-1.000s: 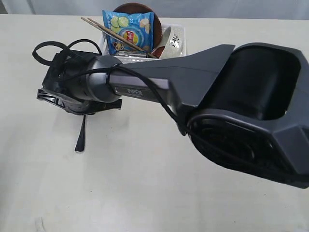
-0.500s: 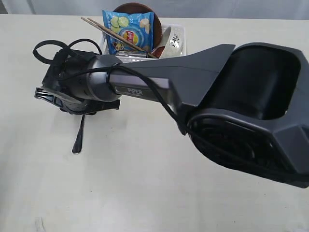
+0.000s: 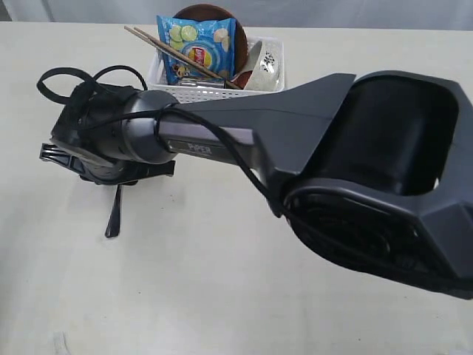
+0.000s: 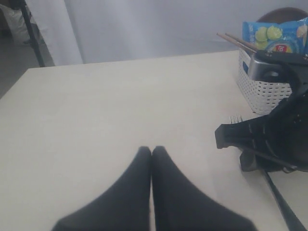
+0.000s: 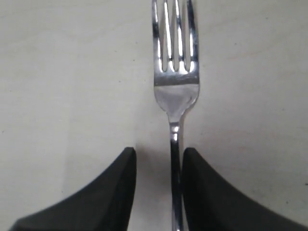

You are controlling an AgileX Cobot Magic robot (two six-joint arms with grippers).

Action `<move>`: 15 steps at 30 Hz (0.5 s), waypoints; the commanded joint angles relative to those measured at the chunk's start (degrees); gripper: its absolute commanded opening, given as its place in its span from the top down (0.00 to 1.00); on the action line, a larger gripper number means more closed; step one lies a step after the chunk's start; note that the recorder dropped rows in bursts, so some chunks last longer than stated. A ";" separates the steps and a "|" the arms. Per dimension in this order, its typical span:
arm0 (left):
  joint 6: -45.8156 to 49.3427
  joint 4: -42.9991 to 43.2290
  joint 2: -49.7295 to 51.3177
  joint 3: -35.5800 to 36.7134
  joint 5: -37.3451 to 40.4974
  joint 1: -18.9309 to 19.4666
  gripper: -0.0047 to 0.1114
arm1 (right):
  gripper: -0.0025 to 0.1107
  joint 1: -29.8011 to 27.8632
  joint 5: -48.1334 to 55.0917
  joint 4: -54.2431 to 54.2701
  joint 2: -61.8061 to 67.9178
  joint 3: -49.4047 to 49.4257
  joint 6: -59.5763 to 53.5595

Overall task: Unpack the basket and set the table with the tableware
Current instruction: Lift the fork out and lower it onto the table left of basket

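Exterior view: the right gripper (image 3: pixel 87 164) hangs low over the table (image 3: pixel 222 296). The fork (image 3: pixel 113 218) lies flat, its handle coming out from under the fingers. The basket (image 3: pixel 222 92) stands near, behind them.

Left wrist view: the left gripper (image 4: pixel 151 161) is clenched, with nothing between its fingers.

Right wrist view: the fork handle lies between the parted fingers (image 5: pixel 120 192), close to one and with a gap to the other, so it is released. The tines point away, beyond the fingertips.

Exterior high, wrist views low, fork (image 3: pixel 113 218) shared
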 commanded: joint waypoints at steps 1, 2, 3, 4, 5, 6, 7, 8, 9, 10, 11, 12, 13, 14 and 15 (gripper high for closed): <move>-0.13 0.26 -0.11 0.13 -0.03 -0.29 0.96 | 0.69 0.46 2.43 4.62 1.10 0.68 -0.14; -0.13 0.26 -0.11 0.13 -0.03 -0.29 0.96 | 0.69 0.43 2.65 5.01 1.10 0.68 -0.14; -0.13 0.26 -0.11 0.13 -0.03 -0.29 0.96 | 0.69 0.57 2.97 5.31 1.10 0.68 -0.14; -0.13 0.26 -0.11 0.13 -0.03 -0.29 0.96 | 0.69 0.96 3.29 5.48 1.10 0.68 -0.14; -0.13 0.26 -0.11 0.13 -0.03 -0.29 0.96 | 0.69 0.95 3.72 5.48 1.10 0.68 -0.14; -0.13 0.26 -0.11 0.13 -0.03 -0.29 0.96 | 0.69 0.95 3.87 5.48 1.10 0.68 -0.14; -0.13 0.26 -0.11 0.13 -0.03 -0.29 0.96 | 0.69 1.21 3.98 5.92 1.10 0.68 -0.14; -0.13 0.26 -0.11 0.13 -0.03 -0.29 0.96 | 0.69 1.21 3.98 6.07 1.10 0.68 -0.14; -0.13 0.26 -0.11 0.13 -0.03 -0.29 0.96 | 0.69 1.49 3.98 6.25 1.10 0.68 -0.14; -0.13 0.26 -0.11 0.13 -0.03 -0.29 0.96 | 0.69 1.49 3.98 6.25 1.10 0.68 -0.14; -0.13 0.26 -0.11 0.13 -0.03 -0.29 0.96 | 0.69 1.49 3.98 6.25 1.10 0.68 -0.14; -0.13 0.26 -0.11 0.13 -0.03 -0.29 0.96 | 0.69 1.50 3.98 6.25 1.10 0.68 -0.35; -0.13 0.26 -0.11 0.13 -0.03 -0.29 0.96 | 0.69 1.50 3.98 6.25 1.10 0.68 -0.59; -0.13 0.26 -0.11 0.13 -0.03 -0.29 0.96 | 0.69 1.50 3.98 6.15 1.10 0.68 -0.75; -0.13 0.26 -0.11 0.13 -0.03 -0.29 0.96 | 0.69 1.50 4.34 5.55 0.99 0.68 -0.75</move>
